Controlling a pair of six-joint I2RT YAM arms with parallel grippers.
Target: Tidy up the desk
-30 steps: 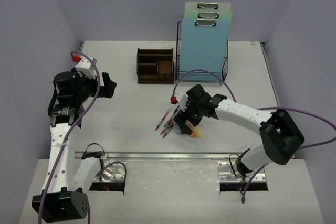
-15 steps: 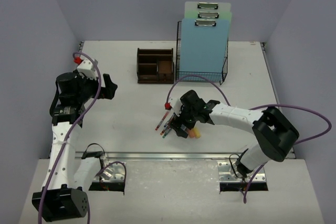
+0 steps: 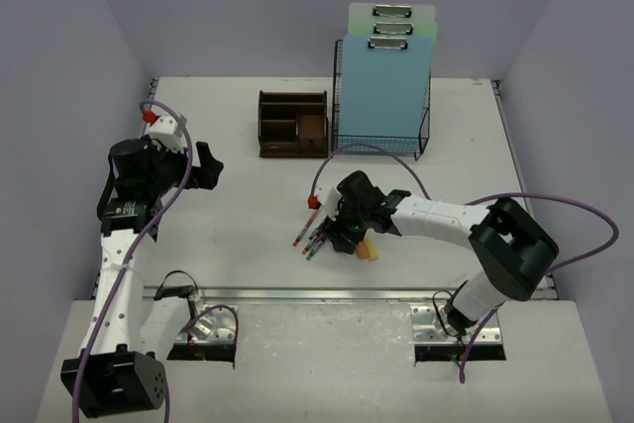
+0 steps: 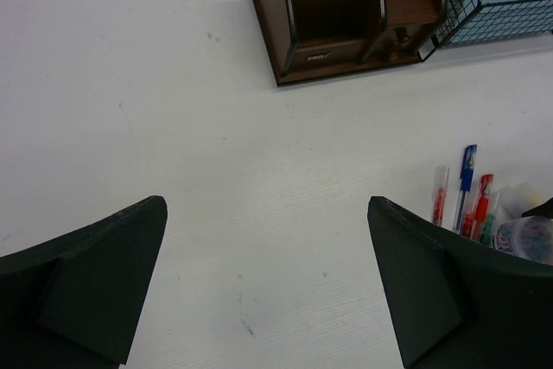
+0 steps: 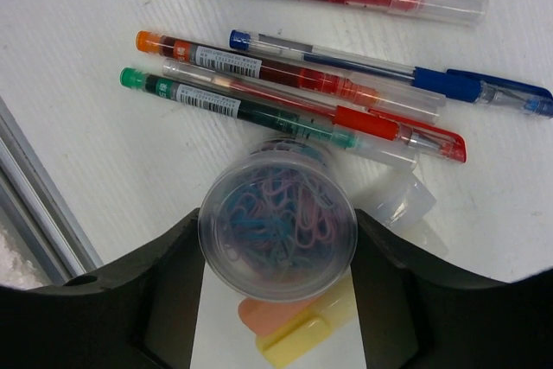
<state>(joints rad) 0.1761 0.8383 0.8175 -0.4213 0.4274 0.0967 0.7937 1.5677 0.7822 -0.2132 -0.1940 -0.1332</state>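
The white desk holds several pens lying side by side at its middle; they also show in the right wrist view. My right gripper is right beside them, shut on a clear round tub of coloured paper clips, one finger against each side. A yellow highlighter and an orange one lie under the tub. My left gripper is open and empty over bare desk at the left.
A dark-brown wooden organizer stands at the back centre. A black wire-mesh rack with clipboards stands to its right. A metal rail runs along the near edge. A clear pen cap lies by the tub.
My right gripper has moved a little to the left, up against the pens, with the tub between its fingers. The left arm has shifted slightly.
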